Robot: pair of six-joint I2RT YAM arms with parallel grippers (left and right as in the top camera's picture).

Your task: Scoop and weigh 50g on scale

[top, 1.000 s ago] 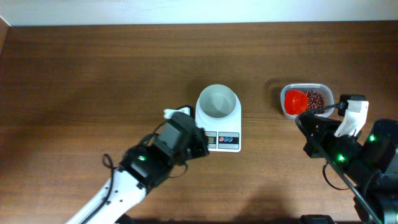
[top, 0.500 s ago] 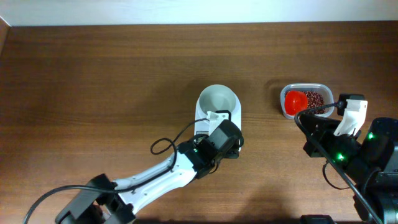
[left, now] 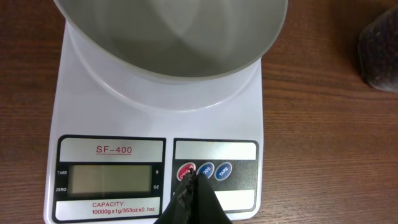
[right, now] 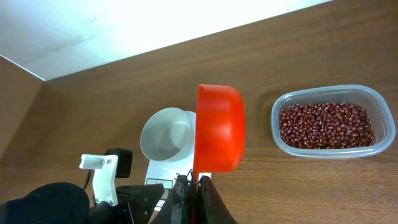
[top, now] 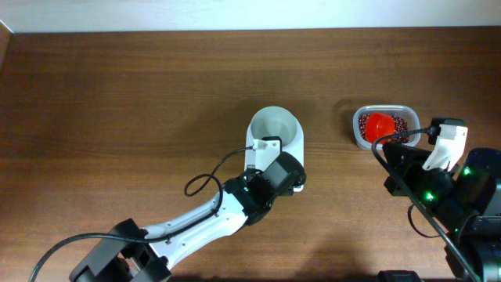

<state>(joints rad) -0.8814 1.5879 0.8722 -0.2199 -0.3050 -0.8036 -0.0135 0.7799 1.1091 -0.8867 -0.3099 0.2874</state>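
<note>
The white scale (left: 155, 118) carries a round, empty white bowl (left: 168, 37) and has a blank grey display (left: 111, 180). My left gripper (left: 191, 177) is shut, its tip just above the scale's red button. From overhead this gripper (top: 286, 176) covers the button panel below the bowl (top: 274, 129). My right gripper (right: 194, 180) is shut on the handle of an orange-red scoop (right: 219, 127), held on edge. Overhead, the scoop (top: 381, 125) hangs over the clear tub (top: 356, 139) of red-brown beans (top: 399, 123). In the right wrist view the beans (right: 323, 124) fill the tub.
The clear tub (right: 373, 93) stands on the wooden table to the right of the scale. It shows as a dark blur (left: 380, 56) at the edge of the left wrist view. A pale wall runs along the table's far edge.
My left arm has swung from the scale's left side over its button panel, then stayed there. The scoop has shifted a little farther over the tub.
</note>
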